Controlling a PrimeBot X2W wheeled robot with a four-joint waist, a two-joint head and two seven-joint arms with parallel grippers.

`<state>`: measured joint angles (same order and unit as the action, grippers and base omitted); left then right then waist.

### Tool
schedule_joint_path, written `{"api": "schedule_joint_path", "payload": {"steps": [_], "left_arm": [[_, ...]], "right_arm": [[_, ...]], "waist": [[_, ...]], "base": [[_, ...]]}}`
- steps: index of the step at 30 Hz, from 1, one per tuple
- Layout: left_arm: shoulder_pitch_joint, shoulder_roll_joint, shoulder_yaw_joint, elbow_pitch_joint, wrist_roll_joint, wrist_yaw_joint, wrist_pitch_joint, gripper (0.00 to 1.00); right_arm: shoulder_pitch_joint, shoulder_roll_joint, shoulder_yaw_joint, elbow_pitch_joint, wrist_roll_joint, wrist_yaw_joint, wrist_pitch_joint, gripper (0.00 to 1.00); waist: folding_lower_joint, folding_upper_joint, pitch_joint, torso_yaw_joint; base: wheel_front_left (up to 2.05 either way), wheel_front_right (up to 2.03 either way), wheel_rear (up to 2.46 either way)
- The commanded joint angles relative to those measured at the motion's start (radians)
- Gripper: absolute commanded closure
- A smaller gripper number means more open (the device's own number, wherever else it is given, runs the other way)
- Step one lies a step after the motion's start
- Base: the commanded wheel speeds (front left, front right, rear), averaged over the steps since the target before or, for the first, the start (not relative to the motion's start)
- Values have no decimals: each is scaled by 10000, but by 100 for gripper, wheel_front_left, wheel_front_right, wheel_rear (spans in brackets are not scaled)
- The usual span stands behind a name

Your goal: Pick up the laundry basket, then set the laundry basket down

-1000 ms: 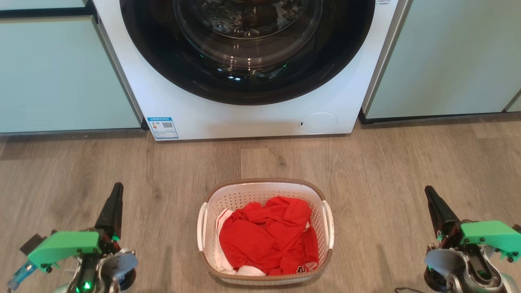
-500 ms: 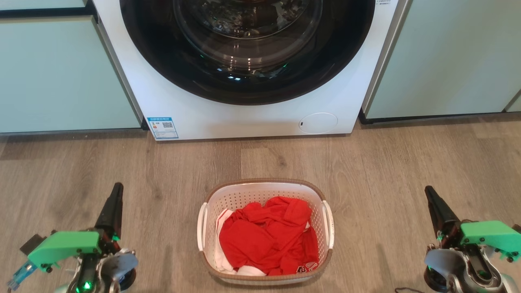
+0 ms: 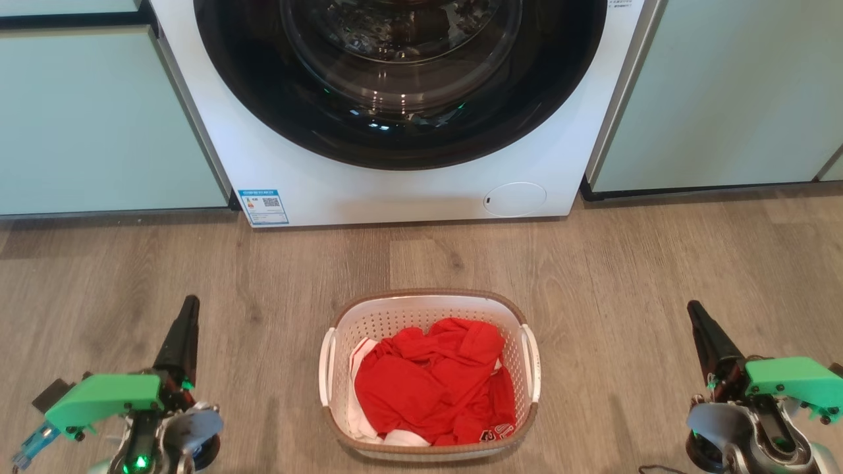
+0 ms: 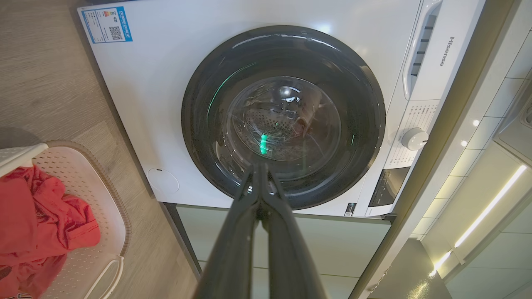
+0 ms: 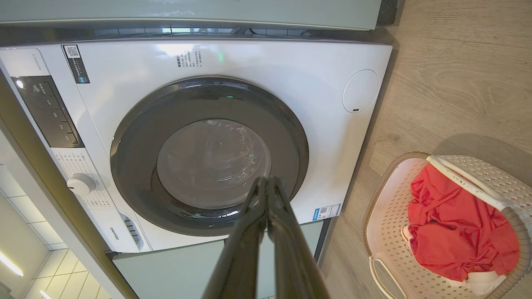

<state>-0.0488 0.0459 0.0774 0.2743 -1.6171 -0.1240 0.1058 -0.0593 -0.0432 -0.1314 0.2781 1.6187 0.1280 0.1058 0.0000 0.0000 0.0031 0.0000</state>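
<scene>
pickup not begun yet: laundry basket (image 3: 427, 293) sits on the floor (image 3: 263, 276) before the washer (image 3: 408, 191), left hand (image 3: 188, 308) and right hand (image 3: 695, 312) pinched shut, empty, well apart either side, so next they'd open and reach its side handles.

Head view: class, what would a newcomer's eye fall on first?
The red clothing heaped in the laundry basket, low centre on the wood floor. Behind it looms the washing machine with its dark round door. The left claw and right claw, both shut, flank the basket, apart from it.
</scene>
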Motion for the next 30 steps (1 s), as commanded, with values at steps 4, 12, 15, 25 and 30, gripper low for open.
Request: {"api": "schedule_joint_path", "payload": {"steps": [4,12,15,25,30], "left_arm": [[-591,43,363,-294,84,-67,74,100],[-591,43,363,-294,84,-67,73,100],[-591,43,363,-294,84,-67,73,100],[7,0,-9,34,-1,9,-9,0],[438,-22,-62,600,14,11,-55,0]], "right_arm": [[-486,-70,178,-334,-99,27,74,100],[-486,-70,178,-334,-99,27,73,100],[-486,-70,178,-334,-99,27,73,100],[3,4,10,31,-2,0,-8,0],[338,92,100,636,-11,0,-47,0]], "waist": [[0,0,0,0],[0,0,0,0],[0,0,0,0],[0,0,0,0],[0,0,-1,-1]], "base": [[0,0,0],[0,0,0],[0,0,0],[0,0,0],[0,0,0]]}}
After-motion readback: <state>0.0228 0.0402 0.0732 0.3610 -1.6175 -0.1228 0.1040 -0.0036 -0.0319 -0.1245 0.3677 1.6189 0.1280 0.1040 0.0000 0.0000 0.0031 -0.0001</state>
